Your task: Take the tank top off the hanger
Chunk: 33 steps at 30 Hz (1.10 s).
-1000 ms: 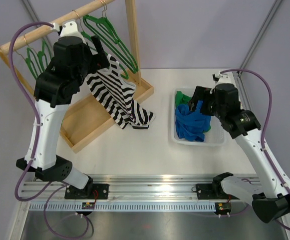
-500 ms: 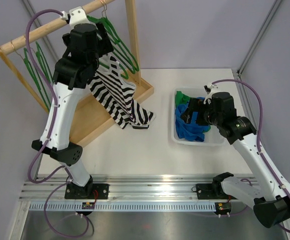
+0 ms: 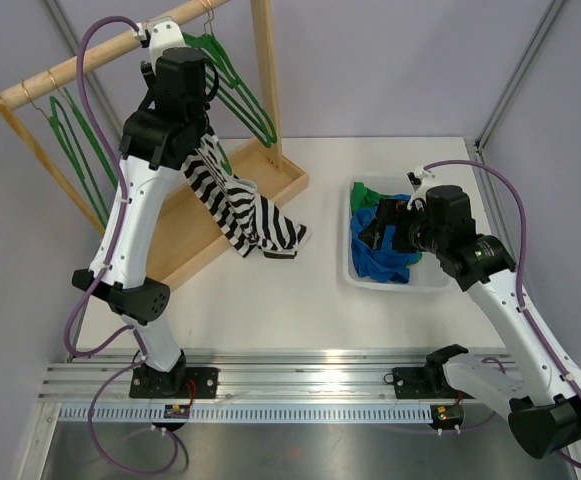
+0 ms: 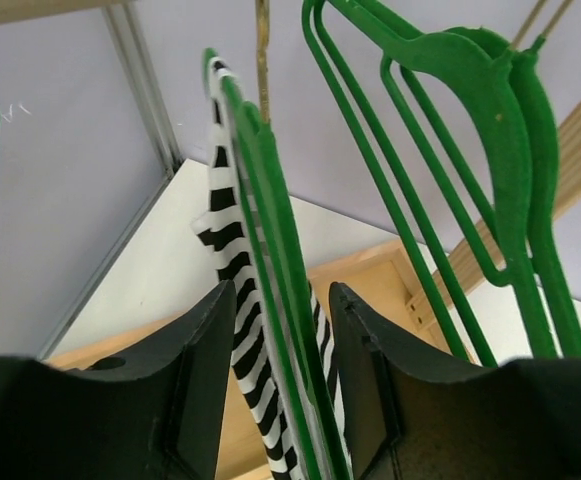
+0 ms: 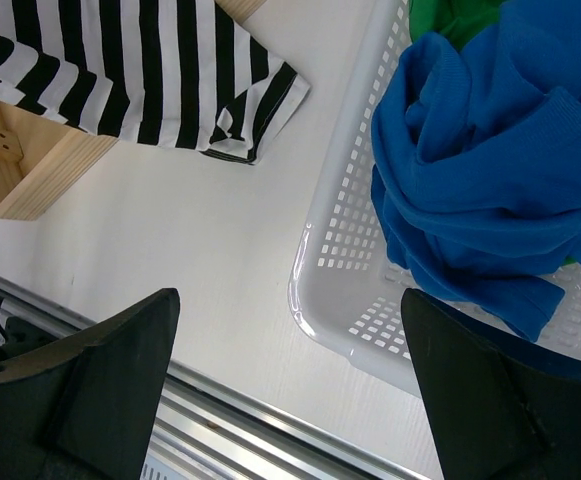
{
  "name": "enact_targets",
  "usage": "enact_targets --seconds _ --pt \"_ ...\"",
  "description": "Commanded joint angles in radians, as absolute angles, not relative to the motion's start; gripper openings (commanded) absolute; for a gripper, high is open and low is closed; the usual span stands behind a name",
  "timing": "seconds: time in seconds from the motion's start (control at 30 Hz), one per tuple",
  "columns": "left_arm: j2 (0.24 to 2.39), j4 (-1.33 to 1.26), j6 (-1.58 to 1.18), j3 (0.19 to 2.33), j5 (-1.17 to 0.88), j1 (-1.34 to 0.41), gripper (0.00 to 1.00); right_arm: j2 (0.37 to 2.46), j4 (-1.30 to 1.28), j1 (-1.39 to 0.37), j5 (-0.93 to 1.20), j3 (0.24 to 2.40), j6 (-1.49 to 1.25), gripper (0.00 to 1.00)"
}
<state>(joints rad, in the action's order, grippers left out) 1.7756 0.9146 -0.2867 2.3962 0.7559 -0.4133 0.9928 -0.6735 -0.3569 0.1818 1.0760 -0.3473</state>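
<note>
The black-and-white striped tank top (image 3: 240, 200) hangs from a green hanger (image 4: 270, 250) on the wooden rail (image 3: 80, 65), and its lower part lies over the rack's base onto the table. My left gripper (image 3: 198, 88) is raised up under the rail. In the left wrist view its jaws (image 4: 280, 290) stand half closed on either side of the hanger and the striped strap (image 4: 225, 240), with narrow gaps still showing. My right gripper (image 3: 375, 225) hovers wide open at the near left corner of the white basket (image 5: 340, 260), holding nothing.
Bare green hangers (image 3: 245, 95) hang to the right of the tank top, and more of them (image 3: 75, 130) hang at the left end of the rail. The wooden rack base (image 3: 185, 245) lies below. The basket holds blue cloth (image 5: 490, 180) and green cloth (image 3: 365, 193).
My left arm has moved sideways towards the rail and its jaws have narrowed around the hanger. The tank top has drawn in slightly. My right arm has shifted a little to the left.
</note>
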Motion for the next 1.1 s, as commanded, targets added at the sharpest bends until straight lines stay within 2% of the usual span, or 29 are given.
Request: enact_targets --seconds 0.0,0.07,0.17,0.27,0.37,0.4,0.43,1.07 --pt "1.75 0.87 -0.281 2.384 0.787 -0.388 0.45 0.98 -0.637 -0.351 0.216 1.089 -0.342 1.0" --pt "1.753 0.891 -0.299 2.384 0.764 -0.376 0.42 0.98 -0.637 -0.351 0.219 1.088 -0.341 1.0" --pt "1.752 0.899 -0.305 2.369 0.762 -0.367 0.28 0.979 -0.637 -0.351 0.219 1.085 -0.337 0.99" --pt "1.75 0.9 -0.304 2.368 0.767 -0.367 0.22 0.977 -0.641 -0.351 0.219 1.086 -0.336 0.99" --pt "1.747 0.899 -0.301 2.381 0.769 -0.368 0.11 0.977 -0.641 -0.353 0.219 1.086 -0.331 0.99" --pt "1.746 0.899 -0.301 2.385 0.769 -0.368 0.02 0.977 -0.641 -0.351 0.219 1.086 -0.331 0.99" --pt "1.743 0.899 -0.302 2.394 0.776 -0.368 0.0 0.979 -0.64 -0.351 0.221 1.086 -0.331 1.0" --pt "1.617 0.804 -0.284 2.413 0.822 -0.409 0.0 0.979 -0.623 -0.351 0.247 1.071 -0.34 0.99"
